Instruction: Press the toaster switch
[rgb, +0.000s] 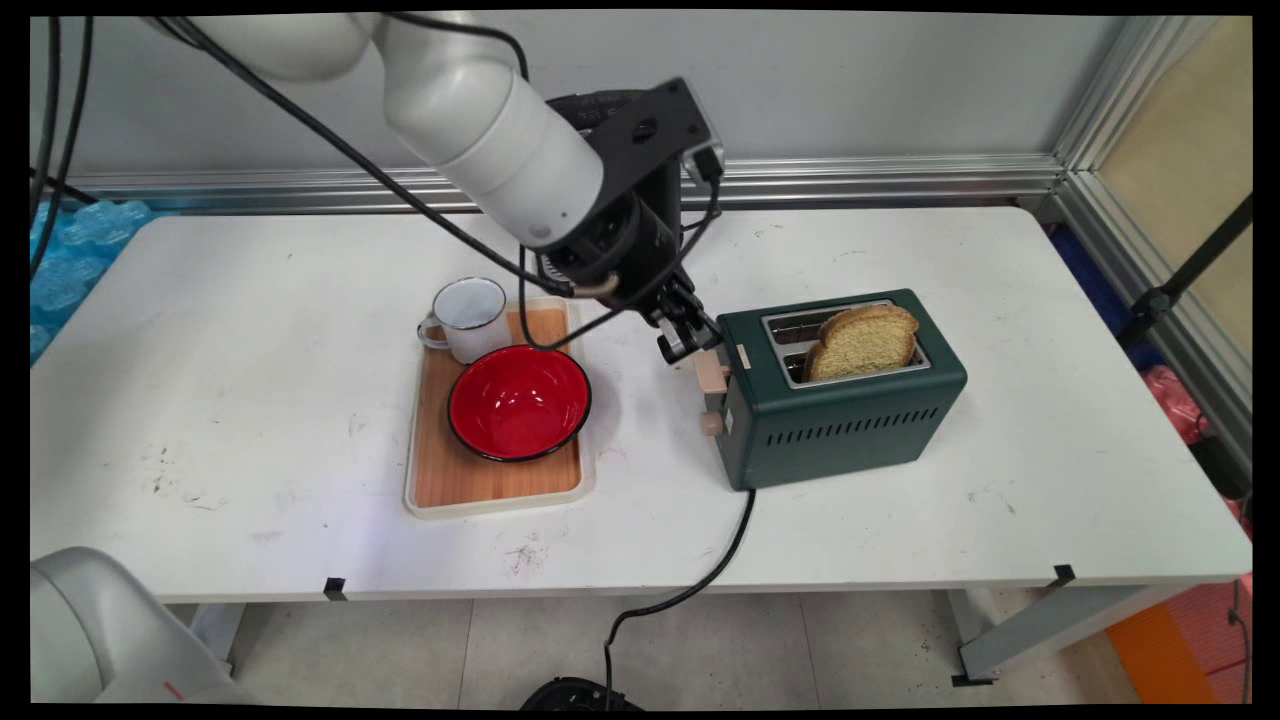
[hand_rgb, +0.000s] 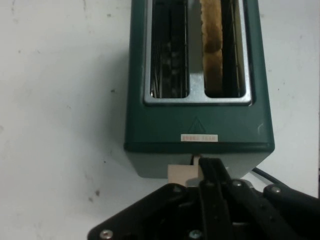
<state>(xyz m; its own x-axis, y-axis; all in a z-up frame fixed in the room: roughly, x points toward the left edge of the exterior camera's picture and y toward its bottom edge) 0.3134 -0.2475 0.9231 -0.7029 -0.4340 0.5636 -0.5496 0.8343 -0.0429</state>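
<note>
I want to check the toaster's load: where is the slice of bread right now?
The bread stands in the near slot of the green toaster, right of the tray in the main view.

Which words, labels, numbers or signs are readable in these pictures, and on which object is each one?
Nothing can be read with certainty.
Small white label on the green toaster: printed characters, too blurred to read.
Above the label, an embossed triangle sign; whatever is inside it cannot be made out.
White mug, red bowl and wooden tray: no text visible.

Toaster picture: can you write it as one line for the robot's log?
gripper: shut, at beige lever | dark green two-slot toaster: one bread slice in slot | red bowl, white mug: on wooden tray
</note>
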